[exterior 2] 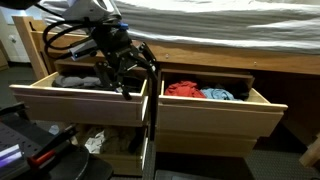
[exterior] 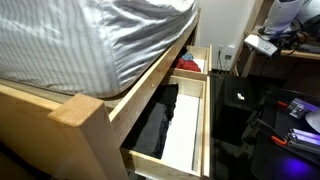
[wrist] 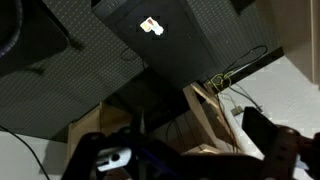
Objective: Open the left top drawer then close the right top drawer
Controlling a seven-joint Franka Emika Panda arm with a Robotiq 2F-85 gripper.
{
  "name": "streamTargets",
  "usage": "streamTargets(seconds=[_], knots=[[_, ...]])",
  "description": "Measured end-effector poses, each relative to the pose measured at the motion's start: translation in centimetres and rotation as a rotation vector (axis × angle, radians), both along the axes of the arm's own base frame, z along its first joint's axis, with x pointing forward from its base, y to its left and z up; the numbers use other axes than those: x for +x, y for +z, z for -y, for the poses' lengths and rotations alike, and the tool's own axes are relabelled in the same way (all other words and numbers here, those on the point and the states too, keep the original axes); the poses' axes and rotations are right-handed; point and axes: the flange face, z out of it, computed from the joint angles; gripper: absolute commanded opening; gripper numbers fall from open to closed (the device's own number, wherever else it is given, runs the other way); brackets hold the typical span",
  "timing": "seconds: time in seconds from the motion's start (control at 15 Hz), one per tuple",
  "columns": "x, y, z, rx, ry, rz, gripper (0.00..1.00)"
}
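Beneath the bed, both top drawers stand pulled out. The left top drawer needs closing; the right top drawer needs closing too. My gripper hovers well away from both drawers, jaws spread and empty, ready for pushing.
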Motion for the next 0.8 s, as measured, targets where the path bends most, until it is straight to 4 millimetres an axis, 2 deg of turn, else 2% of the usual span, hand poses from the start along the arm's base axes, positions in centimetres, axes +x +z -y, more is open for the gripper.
streamTargets(seconds=[0.13,0.33,0.47,0.53,0.67,0.8], knots=[[-1.5,0.9,2.3,0.0,-0.057,0.03,1.0],[-1.5,1.0,2.4,0.002,-0.06,0.034,1.0],[-1.7,0.9,1.7,0.006,0.056,0.021,1.0],[-2.5,0.9,1.8,0.008,0.121,0.015,1.0],[-4.4,1.4,3.2,-0.001,0.229,-0.002,1.0],[-4.4,2.0,5.2,-0.037,0.34,-0.02,1.0]])
